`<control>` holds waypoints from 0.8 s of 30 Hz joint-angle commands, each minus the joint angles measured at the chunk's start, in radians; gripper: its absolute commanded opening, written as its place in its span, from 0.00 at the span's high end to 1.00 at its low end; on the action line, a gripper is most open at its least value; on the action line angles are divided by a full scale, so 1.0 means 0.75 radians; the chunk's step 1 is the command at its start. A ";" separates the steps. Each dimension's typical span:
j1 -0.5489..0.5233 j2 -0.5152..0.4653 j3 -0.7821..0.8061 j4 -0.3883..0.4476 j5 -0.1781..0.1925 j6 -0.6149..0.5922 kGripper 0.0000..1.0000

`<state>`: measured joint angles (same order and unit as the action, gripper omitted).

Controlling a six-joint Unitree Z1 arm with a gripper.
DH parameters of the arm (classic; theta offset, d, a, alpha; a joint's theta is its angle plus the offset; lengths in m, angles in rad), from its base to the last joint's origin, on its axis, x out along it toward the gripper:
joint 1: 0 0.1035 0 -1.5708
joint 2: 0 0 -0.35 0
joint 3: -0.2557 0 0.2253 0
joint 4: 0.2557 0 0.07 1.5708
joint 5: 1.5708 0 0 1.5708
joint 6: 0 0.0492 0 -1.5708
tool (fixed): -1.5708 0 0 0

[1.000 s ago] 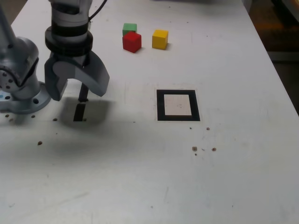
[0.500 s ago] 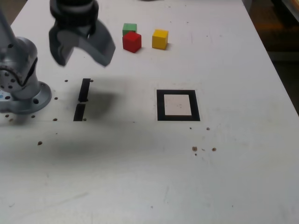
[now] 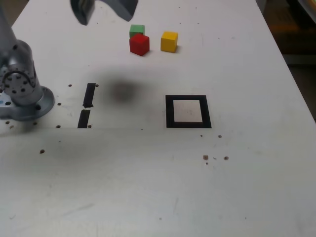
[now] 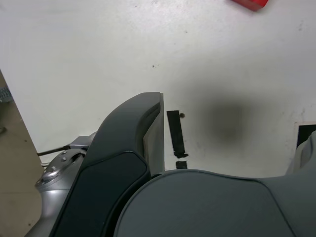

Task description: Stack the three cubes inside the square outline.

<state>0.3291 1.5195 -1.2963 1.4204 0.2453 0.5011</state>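
Three cubes sit close together at the far side of the white table: green (image 3: 137, 30) at the back, red (image 3: 139, 44) right in front of it, yellow (image 3: 169, 41) to the exterior view's right of them. The square outline (image 3: 188, 111), black with a white centre, lies empty mid-table. My gripper (image 3: 102, 7) hangs high at the top edge of the exterior view, left of the cubes, open and holding nothing. In the wrist view one dark finger (image 4: 136, 133) fills the foreground, a corner of the red cube (image 4: 252, 3) shows, and the outline's edge (image 4: 306, 136) peeks in.
The arm's grey base (image 3: 22, 94) stands at the exterior view's left. Two short black strips (image 3: 88, 103) lie beside it. Small brown specks (image 3: 206, 157) dot the table near the outline. The table's right edge (image 3: 296, 84) runs close by.
The open gripper has risen from just over the black strips and moved toward the far side and slightly right, now partly out of the exterior view. The cubes have not moved.
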 commanded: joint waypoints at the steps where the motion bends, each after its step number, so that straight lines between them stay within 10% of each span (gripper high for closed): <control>1: 0.028 0.043 -0.018 -0.008 -0.005 0.048 0.01; 13: 0.122 0.230 0.055 -0.258 0.105 0.268 0.01; 24: 0.215 0.363 0.156 -0.465 0.105 0.349 0.02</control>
<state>0.4898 1.7829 -1.1765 1.0799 0.3270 0.7614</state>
